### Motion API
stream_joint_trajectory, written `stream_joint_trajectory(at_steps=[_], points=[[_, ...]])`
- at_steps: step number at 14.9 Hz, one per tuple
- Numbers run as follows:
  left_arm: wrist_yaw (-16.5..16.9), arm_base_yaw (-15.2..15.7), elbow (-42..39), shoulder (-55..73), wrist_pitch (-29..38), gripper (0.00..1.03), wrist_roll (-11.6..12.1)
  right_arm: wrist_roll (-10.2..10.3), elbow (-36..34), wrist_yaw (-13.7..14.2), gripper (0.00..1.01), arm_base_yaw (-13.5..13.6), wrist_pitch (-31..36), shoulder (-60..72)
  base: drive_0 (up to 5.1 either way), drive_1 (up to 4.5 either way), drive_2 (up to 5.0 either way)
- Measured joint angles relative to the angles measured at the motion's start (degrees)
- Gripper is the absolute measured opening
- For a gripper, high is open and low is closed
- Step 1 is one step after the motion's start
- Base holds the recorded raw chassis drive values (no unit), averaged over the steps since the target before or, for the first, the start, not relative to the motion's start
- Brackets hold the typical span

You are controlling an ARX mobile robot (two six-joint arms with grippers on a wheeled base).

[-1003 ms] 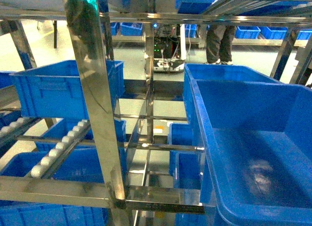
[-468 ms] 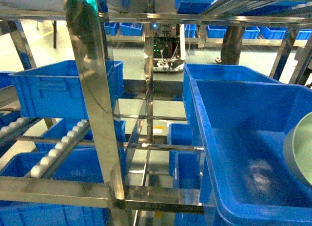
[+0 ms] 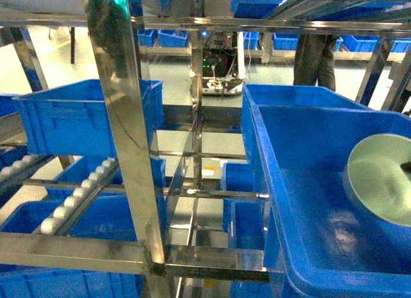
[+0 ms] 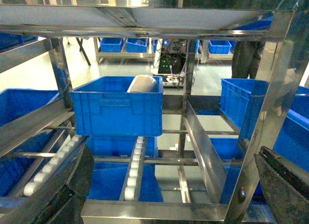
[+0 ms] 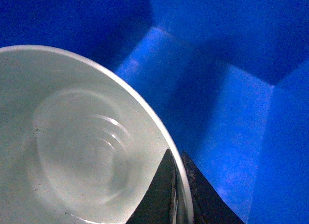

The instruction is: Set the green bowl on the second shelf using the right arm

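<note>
**Camera positions: three views**

Head: faces forward and slightly down through the steel rack [image 3: 122, 118], close to the large blue crate [image 3: 308, 246] at right.
Left wrist: level, looking into the rack [image 4: 270, 122] from outside; shares the central blue crate [image 4: 116, 108] and the background workstation.
Right wrist: very near, looking down inside the crate [image 5: 231, 89] over the green bowl [image 5: 72, 147].

One green bowl [image 3: 380, 177], seen in head and right wrist views [image 5: 82, 142]. Large blue crate at right [image 3: 334, 208]: one. Blue crate on the left roller tier [image 3: 90, 121]: one, with one white object [image 4: 142, 84] in it. Two white roller rails [image 4: 137, 159] in the left wrist view. One person standing behind [image 3: 314, 57], more crates in back, uncountable
</note>
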Motion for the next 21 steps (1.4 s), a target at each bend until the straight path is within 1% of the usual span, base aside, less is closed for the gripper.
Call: stream_joint_trajectory(at_steps=[3,6,11,12,13,14,15,16,17,18,19,20,21], points=[[0.0,0.0,0.0,0.0,0.0,0.98,0.0,-0.28,0.24,-0.09,0.02,0.04,-1.57,3.37,0.0,0.0,0.0],[0.0,0.0,0.0,0.0,0.02,0.98,0.0,-0.31,1.84,-0.81,0.02,-0.39,-2.64,5.14,0.0,0.0,0.0],[0.0,0.0,0.0,0.0,0.02,0.98,0.0,-0.04,2.51,-1.84,0.02,0.09,-3.69,6.47,0.0,0.0,0.0],[0.0,0.0,0.0,0.0,0.0,0.98,0.0,0.81,2.4,-1.22,0.33,-0.02,-2.4,6.47,0.0,0.0,0.0],[0.0,0.0,0.0,0.0,0.0,0.98,0.0,2.43,1.68,-0.85,0.7,-1.64,2.99,6.32,0.0,0.0,0.0],[0.0,0.0,0.0,0.0,0.0,0.98,0.0,3.19,1.05,0.09,0.83,-2.27,5.55,5.29,0.0,0.0,0.0],[0.0,0.0,0.0,0.0,0.0,0.98,0.0,4.11,-0.24,0.33,0.94,-2.56,8.35,3.76,0.0,0.0,0.0],[0.0,0.02,0.0,0.0,0.02,0.98,0.0,5.57,-1.88,0.63,1.0,-2.99,10.58,1.22,0.0,0.0,0.0],[0.0,0.0,0.0,0.0,0.0,0.98,0.0,6.32,-3.96,0.96,0.97,-3.02,13.22,-1.51,0.0,0.0,0.0],[0.0,0.0,0.0,0.0,0.02,0.98,0.0,6.8,-6.58,0.9,0.98,-2.99,15.89,-4.46,0.0,0.0,0.0],[0.0,0.0,0.0,0.0,0.0,0.98,0.0,6.8,-10.8,0.74,0.98,-2.97,19.04,-8.41,0.0,0.0,0.0],[0.0,0.0,0.0,0.0,0.0,0.98,0.0,6.8,-13.73,0.77,0.98,-2.99,20.24,-11.06,0.0,0.0,0.0],[0.0,0.0,0.0,0.0,0.0,0.98,0.0,6.84,-17.27,0.52,0.98,-3.02,18.91,-15.32,0.0,0.0,0.0]])
